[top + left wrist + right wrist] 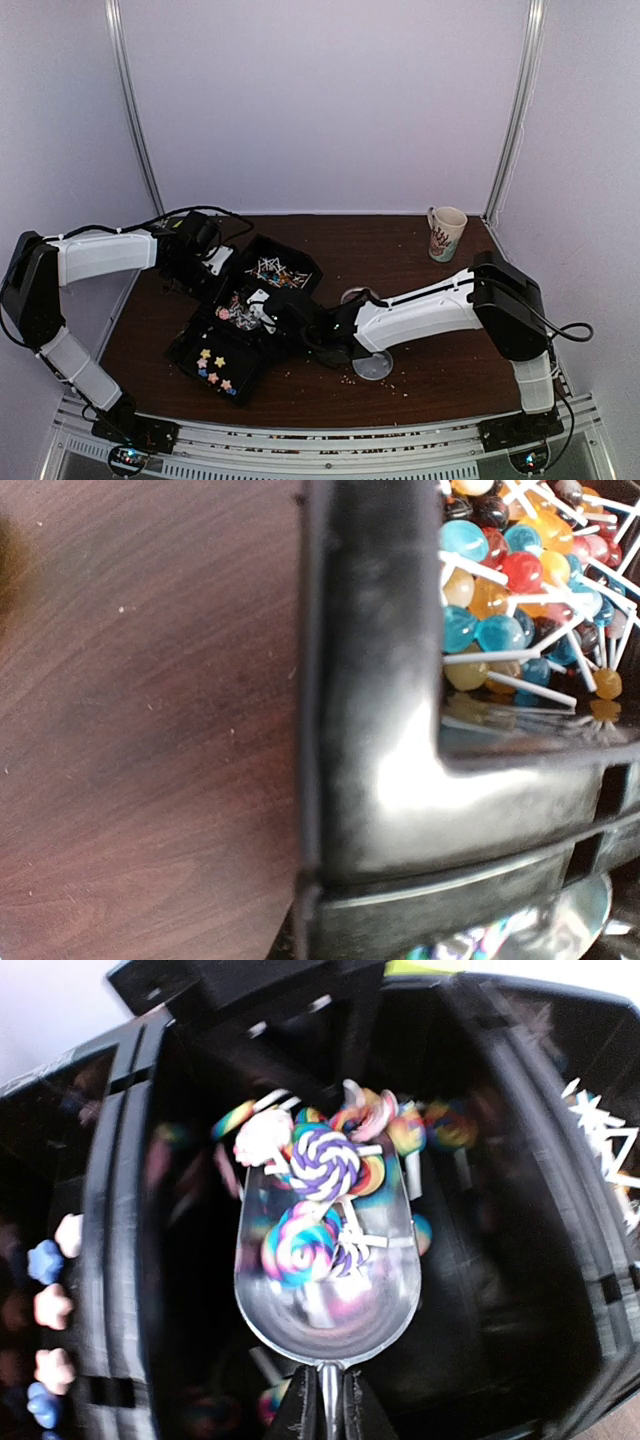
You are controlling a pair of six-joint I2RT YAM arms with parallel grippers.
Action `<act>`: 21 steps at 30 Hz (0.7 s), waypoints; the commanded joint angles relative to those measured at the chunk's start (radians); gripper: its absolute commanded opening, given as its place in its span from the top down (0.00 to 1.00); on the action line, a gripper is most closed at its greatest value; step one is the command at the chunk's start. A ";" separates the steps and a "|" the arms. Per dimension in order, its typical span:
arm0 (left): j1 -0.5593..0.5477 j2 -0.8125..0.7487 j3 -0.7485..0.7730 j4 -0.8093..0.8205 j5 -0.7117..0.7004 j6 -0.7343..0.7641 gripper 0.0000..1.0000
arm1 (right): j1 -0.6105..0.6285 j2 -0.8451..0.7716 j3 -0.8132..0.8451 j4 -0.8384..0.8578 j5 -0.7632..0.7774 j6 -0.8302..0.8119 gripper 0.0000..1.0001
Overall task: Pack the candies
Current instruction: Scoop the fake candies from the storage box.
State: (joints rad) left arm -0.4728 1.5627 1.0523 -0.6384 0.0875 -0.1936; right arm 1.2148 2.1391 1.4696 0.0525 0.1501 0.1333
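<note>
Two fingers of the right claw (329,1406) pinch together on the handle of a clear scoop (325,1305), which carries swirl-striped candies (322,1160) over the middle compartment of the black tray (115,1220). The left claw (212,268) is closed at the middle of the tray's left side; whether it holds the rim is unclear. The tray sits on the brown desk (150,730).

You have open table (380,250) between mug (446,232) and tray (186,335); the left gripper (215,265) and the scoop (320,1290) in the right gripper (325,1405) crowd the tray.
</note>
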 commanded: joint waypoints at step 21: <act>0.034 -0.059 0.049 0.008 0.113 -0.054 1.00 | -0.034 -0.121 -0.242 0.155 0.092 -0.050 1.00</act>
State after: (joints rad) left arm -0.4751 1.5627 1.0523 -0.6540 0.0998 -0.2005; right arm 1.2057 2.0689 1.3075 0.2173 0.1528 0.0704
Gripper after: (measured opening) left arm 0.062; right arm 0.079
